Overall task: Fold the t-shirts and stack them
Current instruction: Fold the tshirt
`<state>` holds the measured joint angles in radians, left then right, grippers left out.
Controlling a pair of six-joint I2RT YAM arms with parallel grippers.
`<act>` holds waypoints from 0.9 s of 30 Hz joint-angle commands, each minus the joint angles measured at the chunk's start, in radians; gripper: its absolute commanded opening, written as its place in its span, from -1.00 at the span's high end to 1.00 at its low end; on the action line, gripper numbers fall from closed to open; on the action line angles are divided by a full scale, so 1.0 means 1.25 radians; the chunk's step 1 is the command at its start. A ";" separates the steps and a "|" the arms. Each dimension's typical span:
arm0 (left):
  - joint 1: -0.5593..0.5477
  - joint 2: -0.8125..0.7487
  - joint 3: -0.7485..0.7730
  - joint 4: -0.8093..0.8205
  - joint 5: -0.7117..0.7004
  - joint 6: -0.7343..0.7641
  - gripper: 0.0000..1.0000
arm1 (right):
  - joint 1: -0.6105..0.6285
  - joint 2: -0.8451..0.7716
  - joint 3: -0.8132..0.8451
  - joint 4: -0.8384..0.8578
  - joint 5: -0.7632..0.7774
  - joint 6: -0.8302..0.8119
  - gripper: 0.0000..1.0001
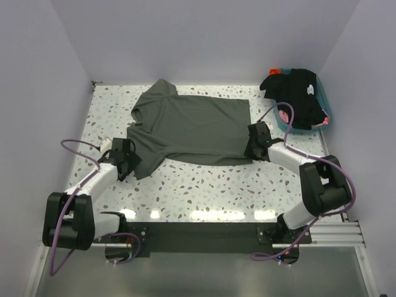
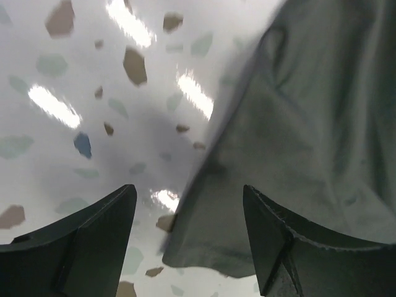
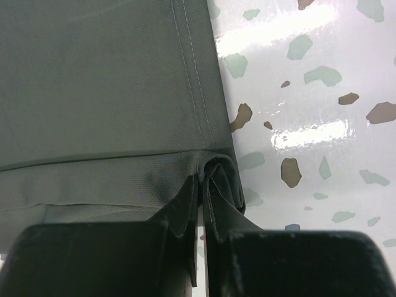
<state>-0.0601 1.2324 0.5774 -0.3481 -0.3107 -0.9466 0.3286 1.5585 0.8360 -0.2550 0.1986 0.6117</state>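
The right gripper [image 3: 203, 198] has its two fingers pressed tight on the near right corner of the grey t-shirt [image 1: 192, 127], pinching the folded hem. The left gripper [image 2: 189, 193] sits at the shirt's near left sleeve with its fingers spread wide. The sleeve edge lies between them, maybe touching one finger. The shirt lies flat on the speckled table [image 1: 204, 185]. Black t-shirts [image 1: 300, 93] sit in a teal tub [image 1: 327, 120] past the shirt's far right corner.

I read no words or numbers anywhere; the small white mark [image 1: 311, 90] on the black t-shirt [image 1: 297, 105] is illegible.
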 commanded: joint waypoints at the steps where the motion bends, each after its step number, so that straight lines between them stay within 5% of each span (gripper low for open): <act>1: -0.067 -0.024 -0.037 0.038 0.011 -0.080 -0.48 | -0.003 -0.027 -0.009 0.024 -0.013 0.000 1.00; 6: -0.100 -0.032 -0.096 0.065 -0.003 -0.135 -0.47 | -0.002 -0.049 -0.016 0.015 -0.004 -0.003 1.00; 12: -0.103 -0.024 -0.129 0.125 0.018 -0.126 0.01 | -0.003 -0.070 -0.025 0.008 0.001 -0.005 1.00; 18: -0.107 -0.064 -0.127 0.097 0.044 -0.110 1.00 | -0.003 -0.083 -0.022 0.000 0.004 -0.008 1.00; 27: -0.105 -0.332 -0.041 -0.130 0.019 -0.089 1.00 | -0.003 -0.118 -0.031 -0.018 0.019 -0.011 1.00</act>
<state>-0.1886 0.8928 0.4572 -0.3885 -0.2657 -1.0794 0.3279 1.4582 0.8093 -0.2718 0.1936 0.6083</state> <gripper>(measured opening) 0.018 0.024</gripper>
